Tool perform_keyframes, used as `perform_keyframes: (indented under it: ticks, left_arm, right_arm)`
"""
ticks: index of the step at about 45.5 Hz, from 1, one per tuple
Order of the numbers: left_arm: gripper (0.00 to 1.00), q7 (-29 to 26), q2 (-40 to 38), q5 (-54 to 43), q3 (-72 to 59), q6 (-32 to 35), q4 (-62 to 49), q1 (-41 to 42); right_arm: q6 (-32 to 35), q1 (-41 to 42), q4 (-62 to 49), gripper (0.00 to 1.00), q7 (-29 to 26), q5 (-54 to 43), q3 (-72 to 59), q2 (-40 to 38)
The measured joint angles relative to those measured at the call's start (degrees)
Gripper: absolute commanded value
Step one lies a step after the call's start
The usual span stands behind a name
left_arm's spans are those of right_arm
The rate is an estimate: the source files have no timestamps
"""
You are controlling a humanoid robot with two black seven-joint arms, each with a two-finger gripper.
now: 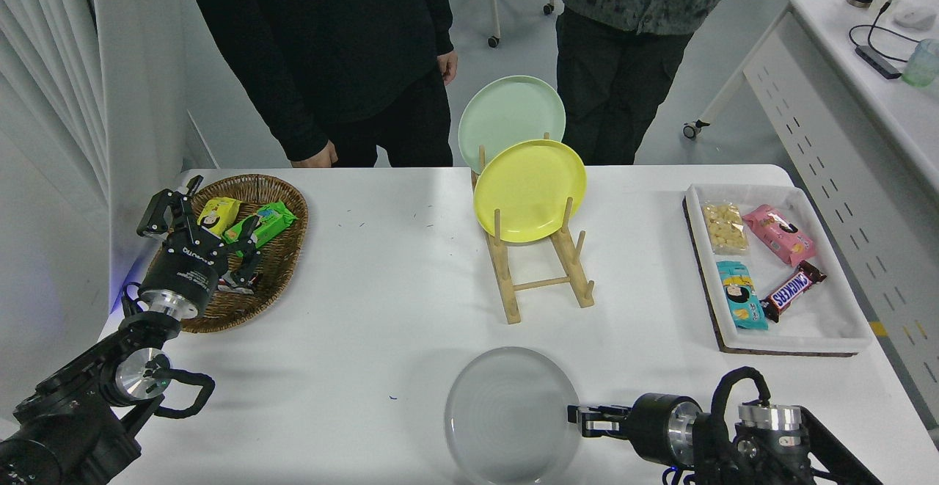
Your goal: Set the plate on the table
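Note:
The light-grey plate (506, 415) lies flat or nearly flat at the table's (381, 287) near edge, in front of the wooden rack. Its lower rim runs out of the picture. My right gripper (576, 420) comes in from the lower right and is shut on the plate's right rim. Whether the plate rests on the tabletop or hangs just above it, I cannot tell. My left gripper (202, 217) stays parked over the wicker basket at the left, fingers spread and holding nothing.
A wooden rack (543, 279) holds a yellow plate (530, 190) and a mint-green plate (506, 107) upright. The wicker basket (282, 265) has snacks in it. A white tray (807, 327) with snacks lies at right. Two people stand at the far side.

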Motion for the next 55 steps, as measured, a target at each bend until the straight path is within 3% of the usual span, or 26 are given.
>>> perform_keyframes:
  ticks: [27,55]
  left_arm:
    - [0.98,0.0,0.0,0.0,0.2,0.0,0.0,-0.1]
    - [0.98,0.0,0.0,0.0,0.2,-0.1,0.0,-0.1]
  right_arm:
    - [0.0,3.0,-0.1,0.0,-0.3,-10.6,4.4,4.4]
    - [0.0,2.2,0.1,0.0,-1.6,-8.8,4.0,3.4]
